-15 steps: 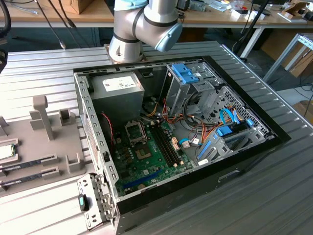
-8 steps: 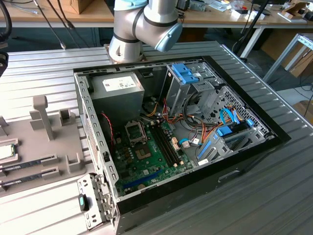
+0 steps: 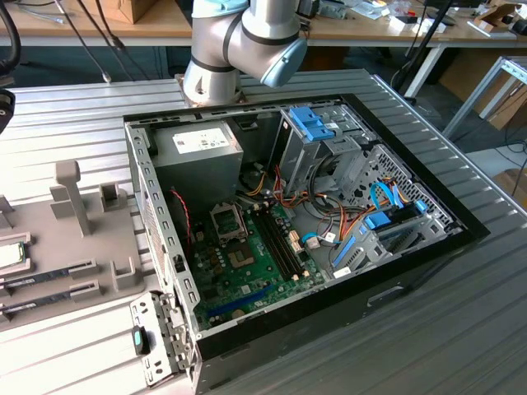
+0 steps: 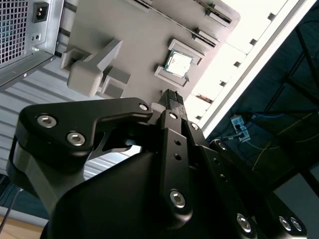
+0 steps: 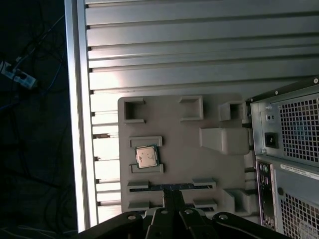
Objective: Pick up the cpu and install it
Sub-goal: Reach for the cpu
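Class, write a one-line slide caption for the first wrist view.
Gripper above the grey tray, cpu resting in its slot, computer case alongside.

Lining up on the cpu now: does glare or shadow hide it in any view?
First wrist view: the cpu is evenly lit on the grey tray, edges clear; glare whites out the table beside it. Second wrist view: its top shines, yet reads; the pincer is dark foreground. Exterior view: the frame edge crops it.

My tool, fingertips pressed together, points at the grey holder tray, apart from the cpu lying in its recess.
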You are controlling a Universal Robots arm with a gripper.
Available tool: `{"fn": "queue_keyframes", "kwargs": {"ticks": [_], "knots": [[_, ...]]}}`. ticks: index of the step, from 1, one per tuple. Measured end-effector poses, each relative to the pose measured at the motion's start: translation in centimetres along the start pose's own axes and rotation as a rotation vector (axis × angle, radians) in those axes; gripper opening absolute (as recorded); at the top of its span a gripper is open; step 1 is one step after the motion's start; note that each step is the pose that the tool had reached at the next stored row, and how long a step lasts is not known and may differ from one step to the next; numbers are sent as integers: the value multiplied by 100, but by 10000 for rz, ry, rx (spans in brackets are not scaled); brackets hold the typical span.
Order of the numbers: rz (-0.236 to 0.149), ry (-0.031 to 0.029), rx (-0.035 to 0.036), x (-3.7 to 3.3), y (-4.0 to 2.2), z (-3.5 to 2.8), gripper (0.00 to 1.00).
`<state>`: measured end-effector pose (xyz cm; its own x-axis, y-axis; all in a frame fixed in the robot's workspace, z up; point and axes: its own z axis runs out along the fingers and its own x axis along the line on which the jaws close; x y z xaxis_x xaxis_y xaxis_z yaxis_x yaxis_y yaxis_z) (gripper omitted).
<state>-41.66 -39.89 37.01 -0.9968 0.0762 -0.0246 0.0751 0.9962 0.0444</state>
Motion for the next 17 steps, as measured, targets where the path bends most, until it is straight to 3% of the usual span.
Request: {"fn": "queue_keyframes", "kwargs": {"ticks": [17], "knots": [[0, 0, 0, 11, -4, 77, 11]]}}
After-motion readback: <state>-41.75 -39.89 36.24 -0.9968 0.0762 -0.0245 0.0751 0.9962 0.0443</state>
